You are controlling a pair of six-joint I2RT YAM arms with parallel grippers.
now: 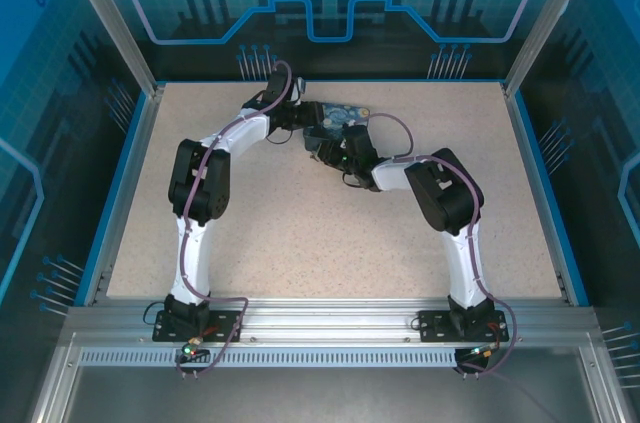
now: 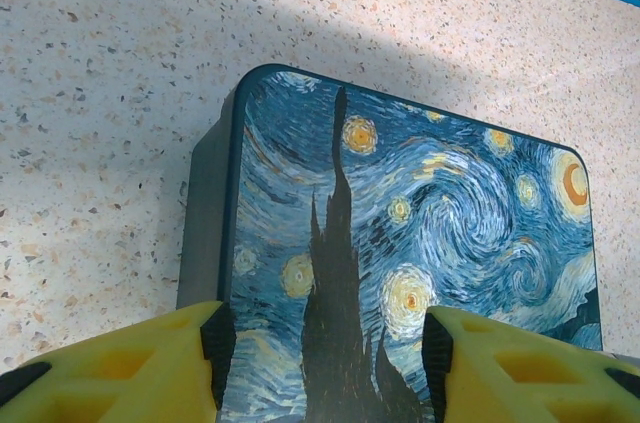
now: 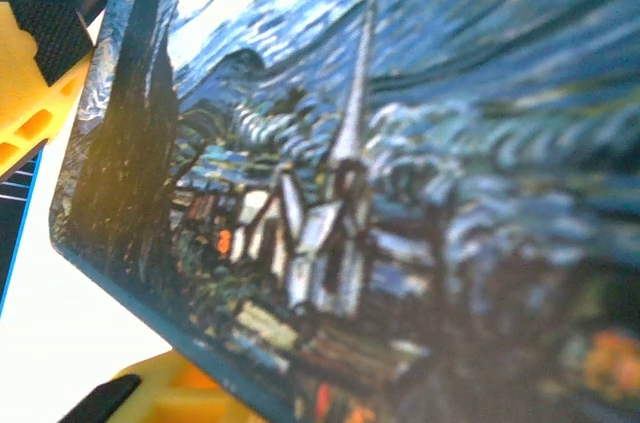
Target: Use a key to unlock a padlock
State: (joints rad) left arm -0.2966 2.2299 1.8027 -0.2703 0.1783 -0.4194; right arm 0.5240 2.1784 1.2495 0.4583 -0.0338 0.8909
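- Left gripper point(image 2: 325, 343): yellow fingers point(image 2: 130, 373) stand apart at bottom of frame, over the painted tin point(image 2: 430, 213), near its left edge.
- Right gripper point(image 3: 95, 228): fingers at left of frame, above and below the tin's corner; whether they clamp it cannot be told.
- Location of padlock and key: cannot be told.
- Speckled beige table point(image 1: 300, 233); blue panel walls point(image 1: 200, 3).

The tin point(image 2: 430, 233) bears swirling blue-and-yellow painted sky; the tabletop point(image 2: 100, 93) is speckled beige; the left jaws are yellow.

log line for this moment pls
left gripper: open, fingers over painted tin | right gripper: close against tin corner, grip unclear | tin: resting on table
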